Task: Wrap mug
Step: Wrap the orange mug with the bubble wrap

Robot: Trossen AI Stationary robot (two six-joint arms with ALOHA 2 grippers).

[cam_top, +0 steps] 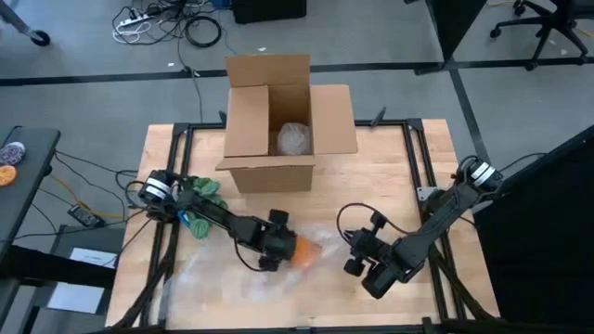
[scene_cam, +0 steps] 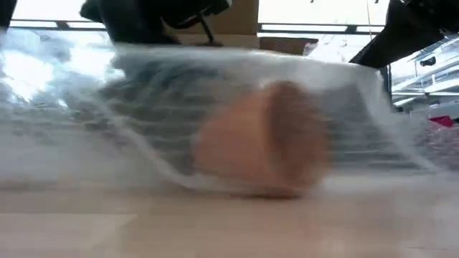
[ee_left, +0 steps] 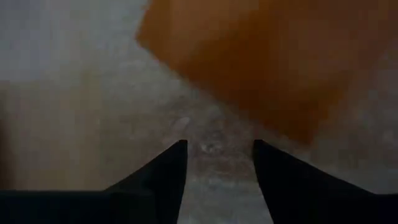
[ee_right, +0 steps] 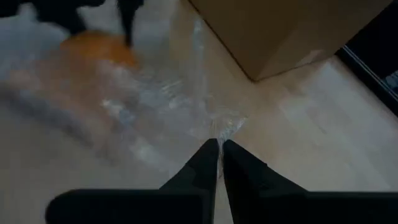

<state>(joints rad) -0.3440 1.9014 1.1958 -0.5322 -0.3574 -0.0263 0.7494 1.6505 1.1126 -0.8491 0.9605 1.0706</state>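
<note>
An open cardboard box [cam_top: 278, 130] stood at the far side of the wooden table [cam_top: 390, 176], a clear bundle inside. The left gripper [cam_top: 281, 250] sat against an orange mug [cam_top: 306, 250] on bubble wrap [cam_top: 213, 274]. The right gripper [cam_top: 360, 255] held the wrap's edge.

High view looks straight down on the whole counter [cam_top: 390, 167]. Low view sits level, very close. All four views share the orange mug [cam_top: 307, 250].
</note>
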